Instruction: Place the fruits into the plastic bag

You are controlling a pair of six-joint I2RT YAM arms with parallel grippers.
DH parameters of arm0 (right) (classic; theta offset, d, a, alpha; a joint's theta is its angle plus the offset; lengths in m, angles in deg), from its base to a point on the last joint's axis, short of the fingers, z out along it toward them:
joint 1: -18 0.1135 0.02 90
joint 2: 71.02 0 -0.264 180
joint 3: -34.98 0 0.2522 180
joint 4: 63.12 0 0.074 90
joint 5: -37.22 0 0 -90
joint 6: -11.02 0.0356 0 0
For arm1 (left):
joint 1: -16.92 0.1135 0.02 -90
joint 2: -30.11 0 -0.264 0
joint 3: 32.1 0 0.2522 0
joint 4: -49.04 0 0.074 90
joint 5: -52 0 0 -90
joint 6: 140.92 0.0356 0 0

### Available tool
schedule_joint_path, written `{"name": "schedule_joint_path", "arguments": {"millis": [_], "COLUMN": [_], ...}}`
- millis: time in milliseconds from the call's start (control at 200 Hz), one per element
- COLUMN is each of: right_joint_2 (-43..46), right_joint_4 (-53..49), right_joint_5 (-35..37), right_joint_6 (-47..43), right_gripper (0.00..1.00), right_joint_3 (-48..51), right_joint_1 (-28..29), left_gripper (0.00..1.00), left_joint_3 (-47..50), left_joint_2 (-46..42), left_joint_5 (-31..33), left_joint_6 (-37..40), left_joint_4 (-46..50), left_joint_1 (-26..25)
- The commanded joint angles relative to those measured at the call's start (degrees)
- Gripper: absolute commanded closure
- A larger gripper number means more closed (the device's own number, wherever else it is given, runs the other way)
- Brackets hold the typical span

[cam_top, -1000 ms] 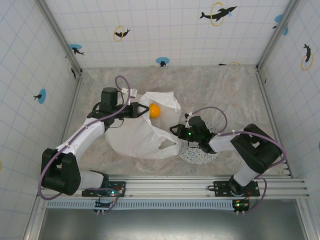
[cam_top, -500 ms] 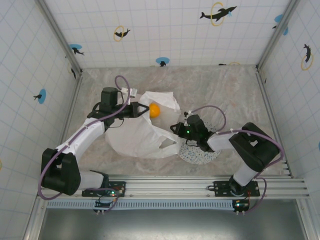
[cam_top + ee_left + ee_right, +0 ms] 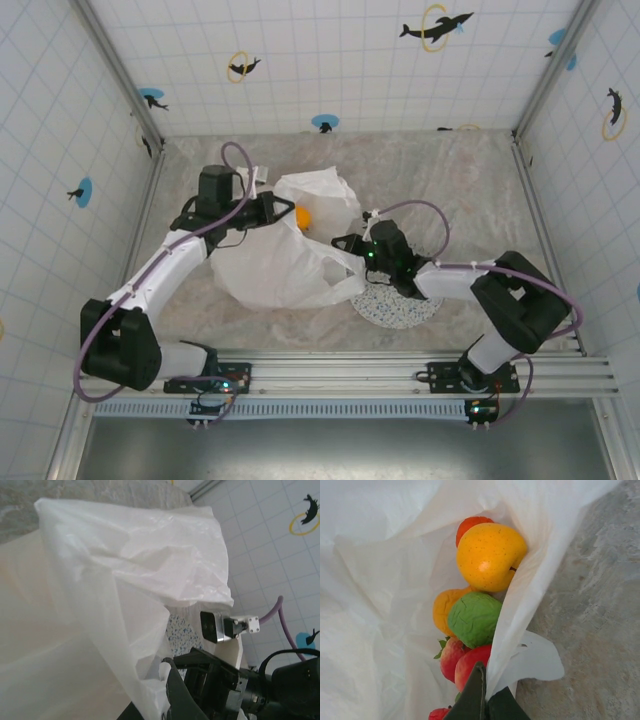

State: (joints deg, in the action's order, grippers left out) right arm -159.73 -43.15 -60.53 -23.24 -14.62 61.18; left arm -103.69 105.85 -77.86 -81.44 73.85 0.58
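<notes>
The plastic bag [image 3: 275, 262] lies crumpled at mid-table, its mouth pulled up between both arms. My left gripper [image 3: 279, 211] is shut on the bag's far-left rim; in the left wrist view the bag's film [image 3: 115, 585] runs down into that gripper [image 3: 162, 672]. My right gripper [image 3: 346, 243] is shut on the near-right rim [image 3: 520, 610], its jaws [image 3: 489, 680] pinching the film. Several fruits sit inside the bag: a yellow-orange one [image 3: 490, 555], an orange one [image 3: 446, 611], a green one [image 3: 474, 618], red apples [image 3: 470, 665] and a strawberry [image 3: 438, 714]. One orange fruit [image 3: 302, 217] shows through the mouth from above.
A round speckled white plate [image 3: 404, 306] lies under my right arm, beside the bag's right handle [image 3: 537, 657]. Bare marbled table [image 3: 450, 180] stretches behind and to the right. Tiled walls enclose the table on three sides.
My right gripper has moved left to the bag's rim and shut on it. The left gripper has shifted slightly back and the bag's mouth now stands higher and fuller.
</notes>
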Motion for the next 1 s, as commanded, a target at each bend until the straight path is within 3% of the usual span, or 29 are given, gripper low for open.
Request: {"name": "schedule_joint_path", "arguments": {"millis": [0, 360, 656, 856, 996], "right_joint_2": [5.56, 16.67, 15.60, 13.45, 12.46], "right_joint_4": [-4.61, -22.12, -23.35, -23.57, -24.07], "right_joint_5": [1.72, 12.68, 16.75, 18.67, 19.57], "right_joint_6": [-2.50, -14.56, -18.54, -22.44, -23.31], "right_gripper": [1.00, 1.00, 1.00, 1.00, 1.00], "right_joint_3": [-4.98, -17.22, -24.05, -30.56, -31.04], "right_joint_1": [-0.40, 3.76, 10.40, 12.42, 12.73], "left_gripper": [1.00, 1.00, 1.00, 1.00, 1.00], "left_joint_3": [-3.71, -7.28, -6.57, -11.12, -8.22], "left_joint_2": [-1.34, -0.48, 1.31, 2.29, 2.66], "left_joint_5": [1.03, -4.63, -6.76, -8.30, -9.38], "left_joint_6": [-2.03, -4.22, -6.53, -10.80, -11.53], "left_joint_4": [2.87, 2.33, 0.07, -3.36, -4.73], "left_joint_1": [1.30, 7.28, 12.75, 12.82, 12.82]}}
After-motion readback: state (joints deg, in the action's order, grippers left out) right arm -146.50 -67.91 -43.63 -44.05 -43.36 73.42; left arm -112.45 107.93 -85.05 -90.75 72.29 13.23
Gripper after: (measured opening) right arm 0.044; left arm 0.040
